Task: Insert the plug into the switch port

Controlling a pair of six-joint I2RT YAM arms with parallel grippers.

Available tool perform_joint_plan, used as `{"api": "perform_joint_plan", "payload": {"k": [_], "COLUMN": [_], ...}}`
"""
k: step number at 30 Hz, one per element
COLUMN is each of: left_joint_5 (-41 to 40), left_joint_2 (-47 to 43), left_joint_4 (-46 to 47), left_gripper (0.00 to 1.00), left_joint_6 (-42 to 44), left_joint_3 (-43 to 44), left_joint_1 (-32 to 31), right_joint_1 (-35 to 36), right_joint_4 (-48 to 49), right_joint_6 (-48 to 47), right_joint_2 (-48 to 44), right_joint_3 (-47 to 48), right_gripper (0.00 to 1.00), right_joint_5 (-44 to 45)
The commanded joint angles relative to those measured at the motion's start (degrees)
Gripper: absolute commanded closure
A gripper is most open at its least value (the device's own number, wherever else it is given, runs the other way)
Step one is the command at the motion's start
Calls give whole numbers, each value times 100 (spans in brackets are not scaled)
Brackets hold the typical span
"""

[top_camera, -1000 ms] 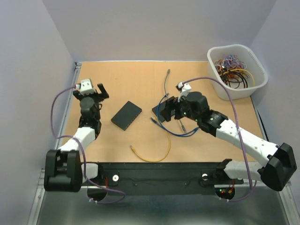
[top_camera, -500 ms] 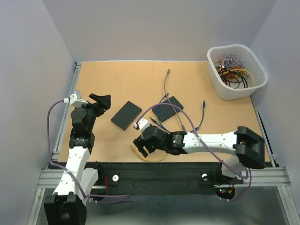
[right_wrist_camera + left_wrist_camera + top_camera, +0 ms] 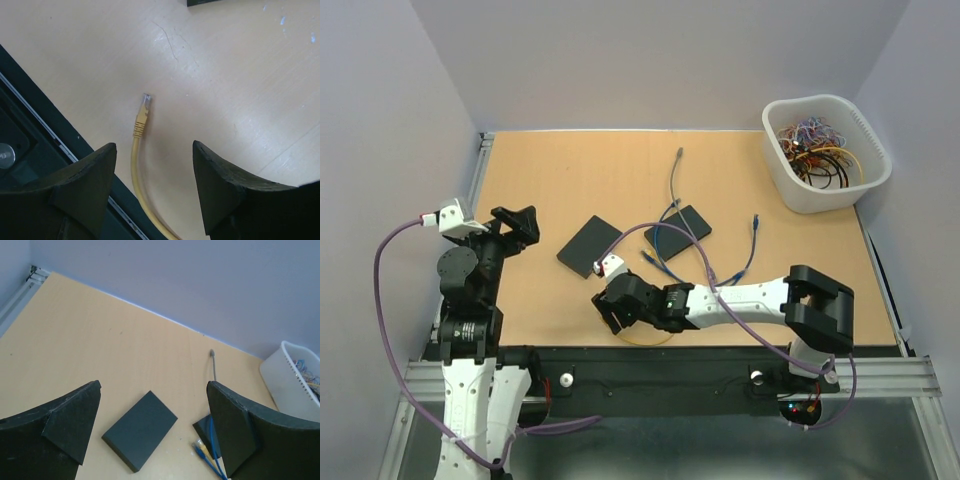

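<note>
Tan tabletop, lavender walls. Since half a second ago the right arm has slid a bit further left along the near edge. The left arm has pulled back toward the left rail and now stands higher.

Right arm lies low and stretched across the front. The right fingers are partly spread, one on each side of the yellow plug, not touching it and holding nothing. The plug lies flat on the tabletop, its yellow cable curving back toward the camera.

Left arm is folded and raised. The left fingers are wide apart and empty, pointing about level, much higher than the switch. A second dark box and blue cables lie right of it.
</note>
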Motion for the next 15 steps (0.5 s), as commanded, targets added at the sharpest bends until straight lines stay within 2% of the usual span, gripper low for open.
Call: {"api": "perform_joint_plan", "payload": {"k": [1, 15], "left_joint_5": [-1, 51], "left_joint_2": [0, -43], "left_joint_4": [-277, -260], "left_gripper": [1, 2], "left_joint_6": [325, 272], "left_joint_3": [-84, -137], "left_joint_1": [8, 8], "right_joint_1": [60, 112], "right_joint_4": [286, 295], "right_joint_6": [258, 250], "right_joint_2": [121, 639], "right_joint_3": [97, 308], "right_gripper": [33, 40], "right_joint_5": [135, 109]}}
